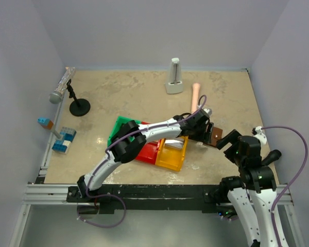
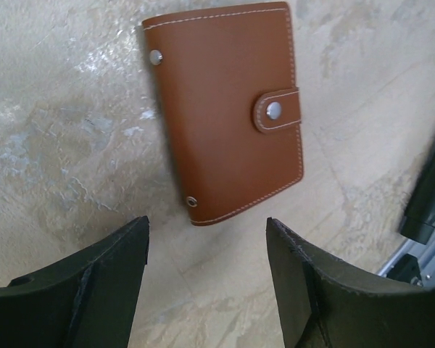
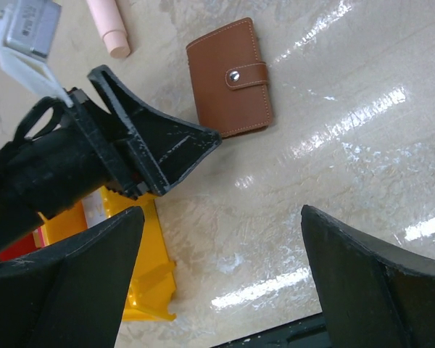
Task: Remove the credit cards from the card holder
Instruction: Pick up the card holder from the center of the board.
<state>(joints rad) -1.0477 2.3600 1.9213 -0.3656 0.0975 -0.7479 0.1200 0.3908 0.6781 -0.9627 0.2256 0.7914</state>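
The card holder [image 2: 228, 109] is a closed brown wallet with white stitching and a snapped tab, lying flat on the table. It also shows in the right wrist view [image 3: 230, 77] and in the top view [image 1: 216, 137]. No cards are visible. My left gripper [image 2: 206, 239] is open and empty, just above and short of the holder's near edge; the right wrist view shows it [image 3: 196, 148] beside the holder. My right gripper [image 3: 221, 246] is open and empty, over bare table nearer the front edge, to the right of the holder in the top view [image 1: 232, 144].
A yellow bin [image 1: 171, 154], a red bin [image 1: 148, 152] and a green bin [image 1: 122, 128] lie under the left arm. A pale pink cylinder [image 1: 196, 95], a white stand [image 1: 174, 77], a microphone on a stand [image 1: 67, 90] and blue blocks [image 1: 63, 140] are further off.
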